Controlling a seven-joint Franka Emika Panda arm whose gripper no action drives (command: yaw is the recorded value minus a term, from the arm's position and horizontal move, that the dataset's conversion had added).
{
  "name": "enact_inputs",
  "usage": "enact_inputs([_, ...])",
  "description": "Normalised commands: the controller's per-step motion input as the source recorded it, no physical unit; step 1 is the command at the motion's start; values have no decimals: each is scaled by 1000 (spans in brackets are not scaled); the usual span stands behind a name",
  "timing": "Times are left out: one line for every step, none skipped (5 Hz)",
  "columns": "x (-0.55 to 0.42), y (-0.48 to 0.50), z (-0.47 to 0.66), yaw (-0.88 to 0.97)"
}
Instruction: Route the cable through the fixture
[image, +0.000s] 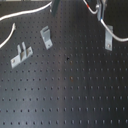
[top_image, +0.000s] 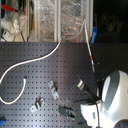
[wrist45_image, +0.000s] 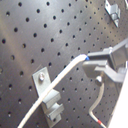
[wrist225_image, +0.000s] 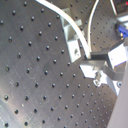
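One black perforated board, three metal brackets, pincer pinching the white cable.

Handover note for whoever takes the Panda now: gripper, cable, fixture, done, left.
Gripper: shut on the cable, as both wrist views show.
Cable: white cord running from the gripper across the perforated board, passing over the fixture in the first wrist view; whether it sits in the slot is unclear.
Fixture: slim upright clip at the first exterior view's right.
Other brackets: two-prong bracket and angled bracket, untouched.
Done: cable grasped and brought to the fixture.
Left: seat it through the clip, confirm, release.
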Motion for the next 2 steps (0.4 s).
enact_inputs([94,-85,283,-777])
enact_inputs([128,-72,265,-737])
